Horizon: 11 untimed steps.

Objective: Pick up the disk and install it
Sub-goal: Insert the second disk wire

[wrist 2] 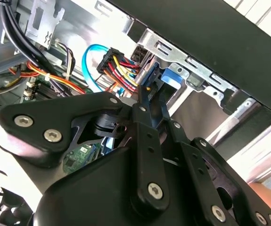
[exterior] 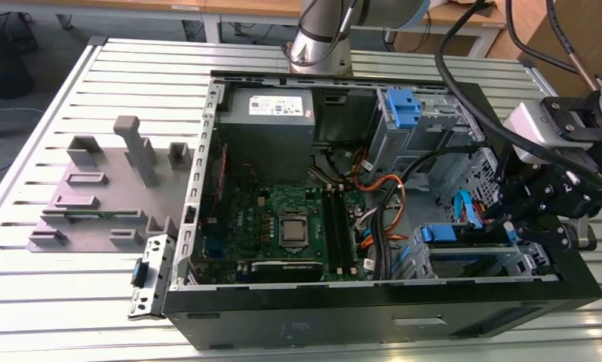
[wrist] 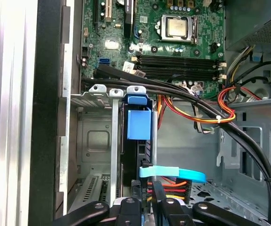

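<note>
1. Open computer case (exterior: 382,317) lies on a slatted table (exterior: 39,302); the arm's gripper (exterior: 542,215) hangs at the exterior view's right, over the drive cage (exterior: 472,256) at the case's near right corner

2. The disk (wrist: 137,141) sits on edge in that cage, its blue carrier tab (wrist: 139,123) uppermost in the first wrist view. It appears seated in the bay, or nearly so; depth of seating cannot be judged

3. Gripper fingers (wrist 2: 147,101) are drawn narrow, tips slightly apart just at the disk's cabled end. Whether they pinch the disk edge or the connector there, I cannot tell

4. A light blue data cable (wrist: 173,174) and a multicoloured power plug (wrist: 166,188) sit right at the fingertips

5. Risks, as judgement: fingers could snag the blue cable or power wires and pull a plug; pressing off-axis could jam the carrier in the cage rails; the black cable bundle (wrist: 210,110) crossing nearby could catch the gripper body
</note>
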Motion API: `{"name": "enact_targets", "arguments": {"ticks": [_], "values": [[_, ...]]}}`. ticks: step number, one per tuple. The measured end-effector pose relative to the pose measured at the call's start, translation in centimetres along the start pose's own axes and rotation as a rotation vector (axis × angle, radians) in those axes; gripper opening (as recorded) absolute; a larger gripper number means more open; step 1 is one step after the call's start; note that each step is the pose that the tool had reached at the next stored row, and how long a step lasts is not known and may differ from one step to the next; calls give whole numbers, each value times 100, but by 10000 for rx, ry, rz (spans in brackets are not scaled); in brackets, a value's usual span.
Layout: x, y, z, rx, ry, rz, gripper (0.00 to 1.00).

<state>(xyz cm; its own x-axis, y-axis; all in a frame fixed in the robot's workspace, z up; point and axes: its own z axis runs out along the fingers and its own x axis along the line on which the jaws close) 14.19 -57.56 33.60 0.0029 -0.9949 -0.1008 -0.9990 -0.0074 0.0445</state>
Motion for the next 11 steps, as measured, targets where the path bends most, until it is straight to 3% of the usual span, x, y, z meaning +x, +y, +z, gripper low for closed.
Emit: {"name": "enact_targets", "arguments": {"ticks": [3,7,11], "values": [[-6,2,-51,9,-2,-2,24],[-14,2,-51,48,-128,-11,24],[-13,2,-45,50,-155,-12,24]]}}
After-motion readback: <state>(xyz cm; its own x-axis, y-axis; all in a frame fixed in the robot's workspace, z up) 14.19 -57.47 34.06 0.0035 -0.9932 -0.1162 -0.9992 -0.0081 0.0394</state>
